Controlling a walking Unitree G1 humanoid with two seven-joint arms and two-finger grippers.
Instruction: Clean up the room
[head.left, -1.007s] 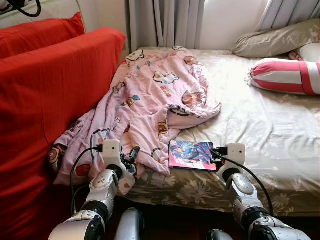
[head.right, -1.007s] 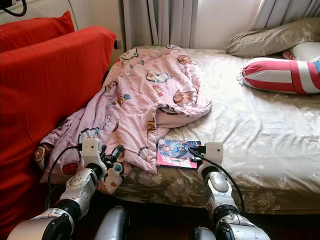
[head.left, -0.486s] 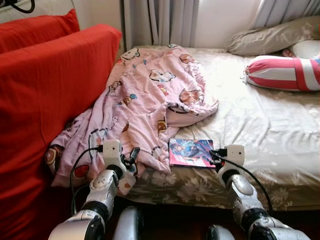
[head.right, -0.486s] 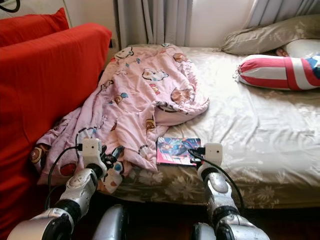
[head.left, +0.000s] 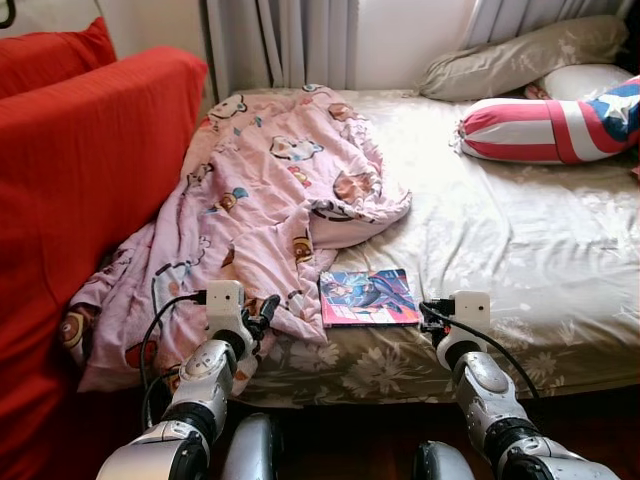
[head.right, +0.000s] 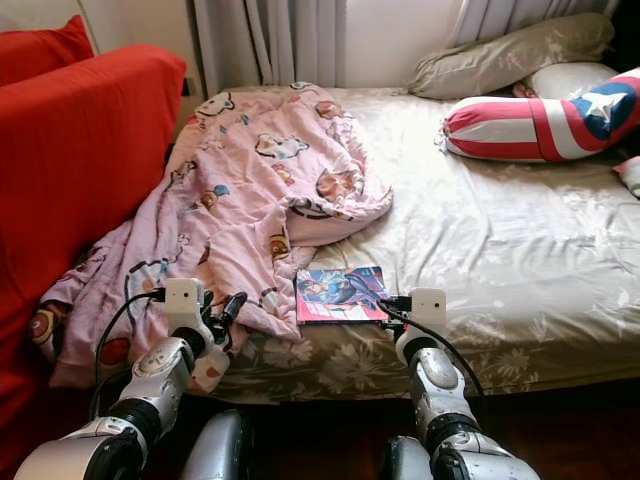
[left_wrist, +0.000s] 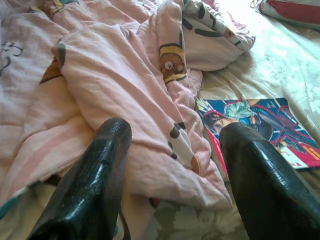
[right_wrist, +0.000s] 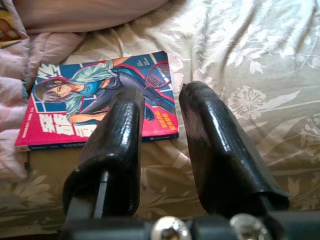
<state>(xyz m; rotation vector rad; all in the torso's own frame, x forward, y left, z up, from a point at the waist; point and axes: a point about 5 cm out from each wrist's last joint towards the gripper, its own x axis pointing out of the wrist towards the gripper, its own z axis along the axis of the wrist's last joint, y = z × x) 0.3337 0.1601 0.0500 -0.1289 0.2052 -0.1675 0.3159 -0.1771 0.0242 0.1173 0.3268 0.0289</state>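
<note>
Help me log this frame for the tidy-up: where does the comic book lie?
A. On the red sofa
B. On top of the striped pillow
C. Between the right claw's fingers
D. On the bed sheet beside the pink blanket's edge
D: the comic book lies flat on the floral bed sheet, right beside the pink blanket, with the right claw open just short of it.

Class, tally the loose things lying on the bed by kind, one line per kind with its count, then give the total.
Blanket, pink with cartoon prints: 1
Comic book: 1
Bolster, red-and-white striped with a star: 1
Pillows at the head of the bed, beige and white: 2
Total: 5
</note>
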